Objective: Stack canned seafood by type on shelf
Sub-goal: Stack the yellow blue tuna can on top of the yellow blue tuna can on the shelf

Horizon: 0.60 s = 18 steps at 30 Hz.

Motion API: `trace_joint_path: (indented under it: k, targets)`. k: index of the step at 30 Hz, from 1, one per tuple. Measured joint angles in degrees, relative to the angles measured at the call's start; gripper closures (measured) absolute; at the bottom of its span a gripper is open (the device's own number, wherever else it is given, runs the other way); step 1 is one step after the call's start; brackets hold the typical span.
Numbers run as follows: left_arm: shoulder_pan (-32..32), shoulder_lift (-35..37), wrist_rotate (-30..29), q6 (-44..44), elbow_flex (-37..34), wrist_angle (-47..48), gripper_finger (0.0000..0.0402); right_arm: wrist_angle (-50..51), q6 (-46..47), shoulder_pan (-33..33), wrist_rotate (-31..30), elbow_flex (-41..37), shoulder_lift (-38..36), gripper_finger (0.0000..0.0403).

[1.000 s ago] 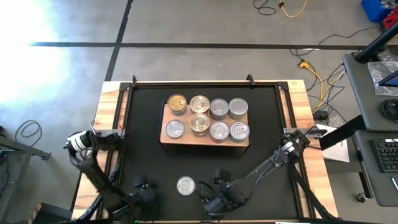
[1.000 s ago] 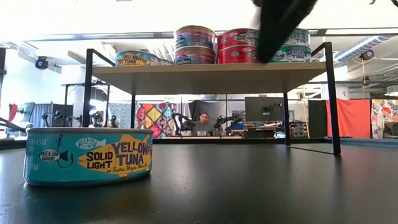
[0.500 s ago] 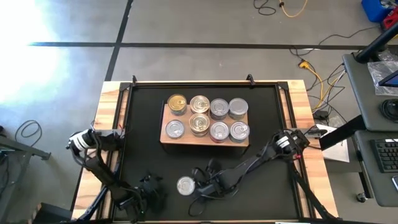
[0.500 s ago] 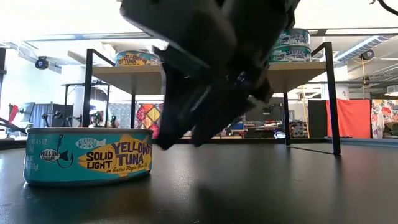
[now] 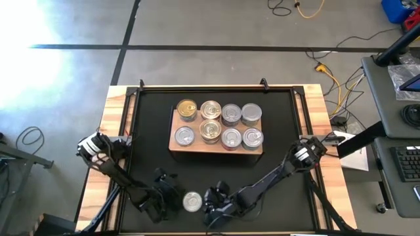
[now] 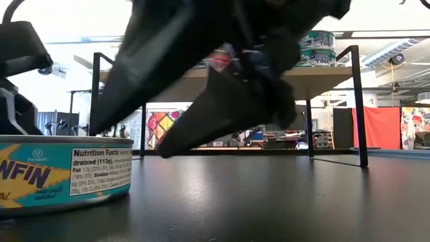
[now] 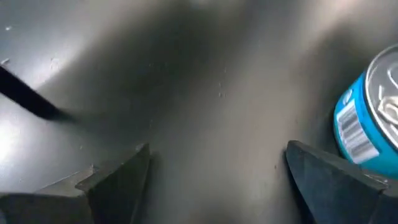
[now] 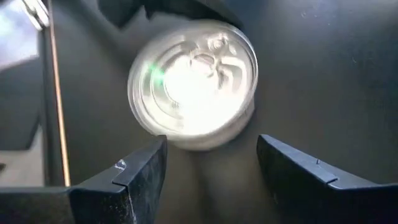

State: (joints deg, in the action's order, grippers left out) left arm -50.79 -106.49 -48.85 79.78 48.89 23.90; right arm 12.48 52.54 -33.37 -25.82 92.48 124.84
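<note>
Between the two grippers, a short teal-labelled tuna tin with a silver pull-tab lid [image 5: 192,202] sits on the black mat [image 5: 151,131]. Right gripper [image 5: 211,204], fingers apart, hovers just beside it; left gripper [image 5: 172,196] stands spread wide opposite. Beyond both, more than eight tins [image 5: 220,124] fill the pale wooden shelf board [image 5: 173,145].

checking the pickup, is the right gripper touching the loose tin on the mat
Apart. The right wrist view shows the right gripper open, with dark mat visible between its fingers and the loose tin.
</note>
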Motion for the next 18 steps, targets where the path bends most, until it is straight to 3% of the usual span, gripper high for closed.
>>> trace_joint_path:
  k: [4, 8, 13, 18]
  targets:
    - [-0.9, 1.7, 3.9, -0.8, 0.0, 1.8, 0.0039, 7.1, 1.8, -1.6, 0.3, 1.5, 0.0, 0.0158]
    - [-6.1, 4.2, 9.3, -3.7, 1.3, 1.6, 0.004, 12.5, 0.3, -1.7, 0.4, 1.9, -0.1, 0.0147]
    - [-10.4, 4.2, 11.4, -17.2, 3.3, -5.0, 0.0039, 12.1, -12.8, -1.5, 0.5, 1.6, -0.1, 0.0125]
    - [-7.5, 2.5, 11.6, -19.6, 2.1, -6.2, 0.0023, 12.1, -21.8, -0.1, 3.8, 1.5, 0.0, 0.0095]
